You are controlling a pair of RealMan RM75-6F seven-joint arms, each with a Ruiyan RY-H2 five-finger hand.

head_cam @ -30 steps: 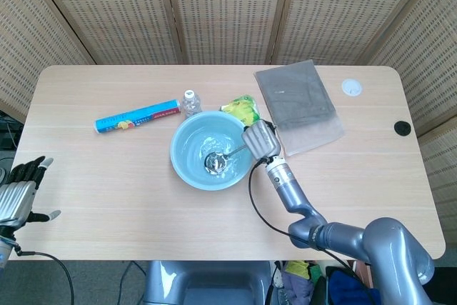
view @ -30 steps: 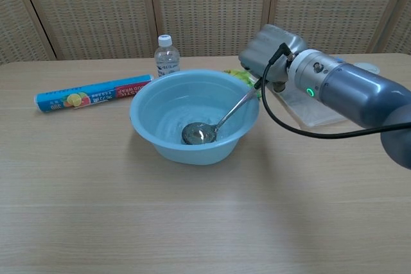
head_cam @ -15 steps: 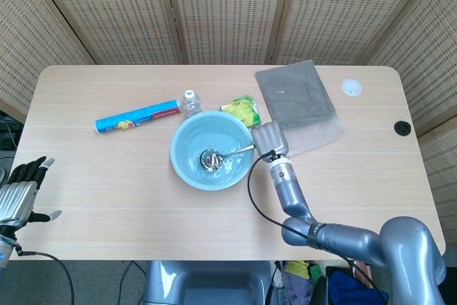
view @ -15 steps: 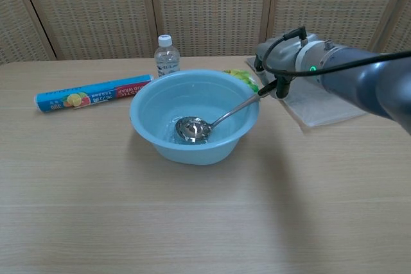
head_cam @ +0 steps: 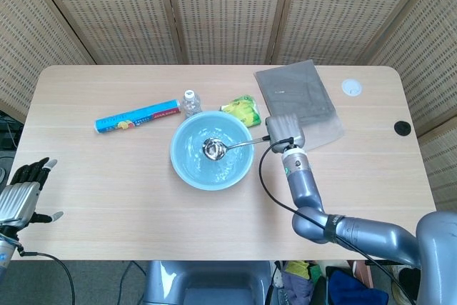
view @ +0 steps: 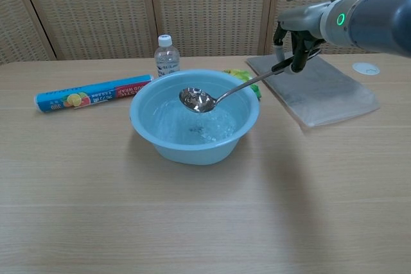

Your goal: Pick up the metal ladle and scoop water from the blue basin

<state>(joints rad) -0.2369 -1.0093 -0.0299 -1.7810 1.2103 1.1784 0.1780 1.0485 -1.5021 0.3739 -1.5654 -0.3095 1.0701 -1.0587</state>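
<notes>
Two hands in frame, only your right one is working. Your right hand point(view: 297, 42) grips the metal ladle point(view: 225, 95) by the far end of its handle, fingers wrapped around it; in the head view that hand point(head_cam: 284, 132) sits just right of the blue basin point(head_cam: 184, 171), over the edge of the grey cloth point(head_cam: 296, 99).

Ladle bowl is clear of the water, hanging above the basin's interior, handle sloping up to the right across the rim. Bowl looks shiny and wet; whether it carries water I can't tell. Water surface inside the blue basin point(view: 144, 126) is rippled below the ladle.

Your left hand point(head_cam: 20, 194) is at the bottom-left of the head view, off the near-left table edge, fingers spread, holding nothing. Chest view doesn't show it.

Around the basin on the wooden table point(head_cam: 107, 191):
- small clear water bottle point(view: 166, 56) upright, just behind the basin
- blue cling-wrap box point(view: 93, 93) lying flat, left of the basin
- yellow-green packet point(head_cam: 241, 110) behind the basin, right of the bottle, partly hidden by the rim in the chest view
- white round disc point(head_cam: 350, 88) and black round cap point(head_cam: 403, 128) near the right edge, well apart from the basin
</notes>
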